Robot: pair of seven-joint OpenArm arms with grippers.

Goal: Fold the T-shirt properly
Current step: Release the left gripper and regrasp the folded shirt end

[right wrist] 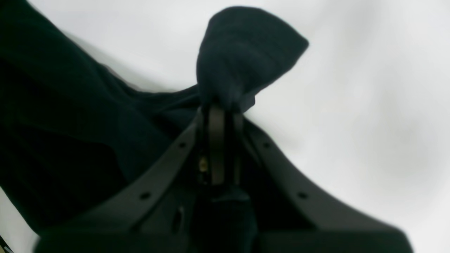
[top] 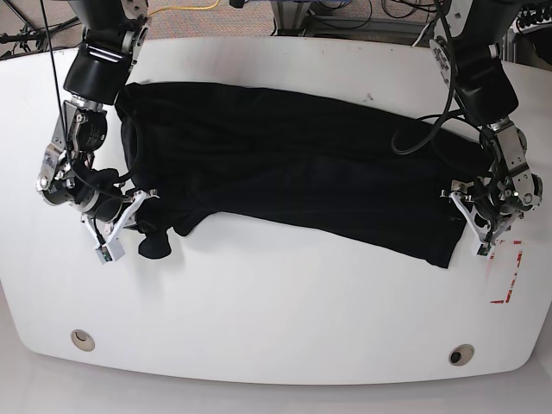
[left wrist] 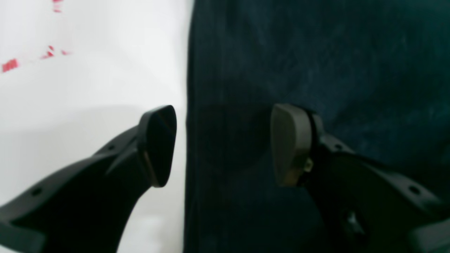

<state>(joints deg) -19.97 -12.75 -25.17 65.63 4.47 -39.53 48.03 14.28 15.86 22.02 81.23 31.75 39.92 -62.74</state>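
We see the black T-shirt [top: 285, 172] spread wide along the far half of the white bench [top: 276, 310], wrinkled, printless. Our right pincer [right wrist: 221, 105] is pressed together, pinching a bunched fold of it. Our left pincer [left wrist: 223, 144] stands spread, straddling the shirt's edge near red tape marks [left wrist: 10, 65].

Looked like robotics lab: white table [top: 285, 319] w/ red tape marks [top: 509, 274], loose cables [top: 345, 15] on carpet behind, equipment racks.
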